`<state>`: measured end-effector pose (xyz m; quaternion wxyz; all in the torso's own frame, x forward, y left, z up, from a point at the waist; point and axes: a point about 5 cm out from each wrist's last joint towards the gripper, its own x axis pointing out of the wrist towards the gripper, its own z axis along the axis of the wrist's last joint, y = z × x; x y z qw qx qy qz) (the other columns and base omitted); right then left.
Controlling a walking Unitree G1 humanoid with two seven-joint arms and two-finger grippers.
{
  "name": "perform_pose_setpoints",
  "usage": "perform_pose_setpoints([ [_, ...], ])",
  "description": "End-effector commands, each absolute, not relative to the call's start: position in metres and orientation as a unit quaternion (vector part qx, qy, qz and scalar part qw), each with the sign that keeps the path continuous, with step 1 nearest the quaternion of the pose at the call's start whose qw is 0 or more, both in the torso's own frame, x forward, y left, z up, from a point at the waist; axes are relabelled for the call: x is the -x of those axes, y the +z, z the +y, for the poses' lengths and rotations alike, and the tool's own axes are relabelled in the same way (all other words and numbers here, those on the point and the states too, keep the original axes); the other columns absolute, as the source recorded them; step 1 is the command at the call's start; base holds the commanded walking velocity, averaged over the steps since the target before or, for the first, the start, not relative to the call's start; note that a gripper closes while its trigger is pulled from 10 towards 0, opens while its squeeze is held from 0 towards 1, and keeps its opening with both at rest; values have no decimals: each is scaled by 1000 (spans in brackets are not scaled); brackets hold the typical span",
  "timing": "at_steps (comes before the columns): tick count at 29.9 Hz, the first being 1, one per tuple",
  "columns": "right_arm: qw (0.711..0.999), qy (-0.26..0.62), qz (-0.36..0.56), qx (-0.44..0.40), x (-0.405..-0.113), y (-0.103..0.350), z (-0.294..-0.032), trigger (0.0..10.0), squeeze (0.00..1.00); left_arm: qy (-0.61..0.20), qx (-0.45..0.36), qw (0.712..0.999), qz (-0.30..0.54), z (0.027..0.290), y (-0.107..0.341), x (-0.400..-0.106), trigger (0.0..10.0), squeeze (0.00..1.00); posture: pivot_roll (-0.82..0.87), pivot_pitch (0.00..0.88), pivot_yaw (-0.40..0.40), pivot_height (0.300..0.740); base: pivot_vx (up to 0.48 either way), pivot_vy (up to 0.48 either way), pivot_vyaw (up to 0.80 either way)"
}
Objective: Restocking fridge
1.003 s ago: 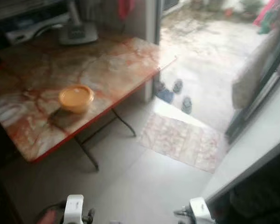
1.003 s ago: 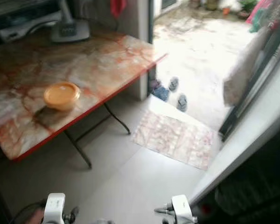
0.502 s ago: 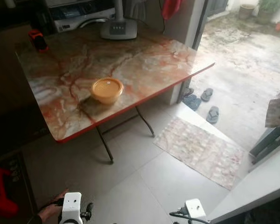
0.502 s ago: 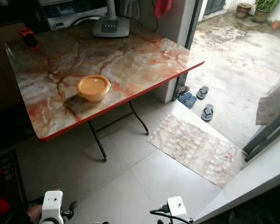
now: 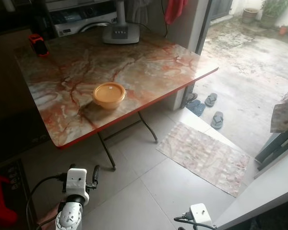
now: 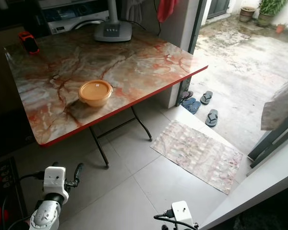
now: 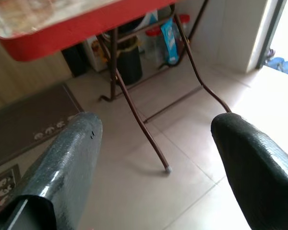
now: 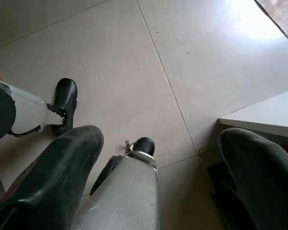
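Orange lidded bowl sits on marble counter near front red edge; contents hidden. Left wrist view: left end effector spread, empty, aimed under counter at bottles. Right end effector spread over floor tiles.

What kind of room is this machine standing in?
Probably a home's back room or utility area by an open door: a marble-patterned folding table holding an orange lidded container, a doormat on the tiled floor, and sandals at the threshold to a wet patio.
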<state>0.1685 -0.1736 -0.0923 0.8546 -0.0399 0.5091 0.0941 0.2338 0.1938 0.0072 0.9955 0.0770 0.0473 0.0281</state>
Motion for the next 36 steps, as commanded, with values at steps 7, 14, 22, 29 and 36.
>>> perform_pose_setpoints([
  [7, 858, 84, 506, 41, -167, -92, -178, 10000, 0, 52, -117, 986, -106, 196, 79, -249, 10000, 0, 22, 91, -3, 740, 0, 0, 0],
  [14, 861, 76, 501, 42, -167, -92, -177, 10000, 0, 47, -116, 973, -193, 189, 135, -273, 10000, 0, 24, 108, -1, 740, 0, 0, 0],
  [22, 862, 74, 501, 34, -167, -93, -175, 10000, 0, 29, -86, 970, -225, 182, 165, -286, 10000, 0, 33, 118, 6, 740, 61, 0, 0],
  [29, 861, 81, 499, 53, -168, -92, -177, 10000, 0, 42, -65, 974, -215, 184, 168, -286, 10000, 0, 36, 117, 5, 740, 339, 0, 110],
  [36, 859, 82, 502, 52, -170, -92, -175, 10000, 0, 38, -63, 976, -206, 184, 166, -284, 10000, 0, 37, 107, 2, 740, 355, 0, 338],
])
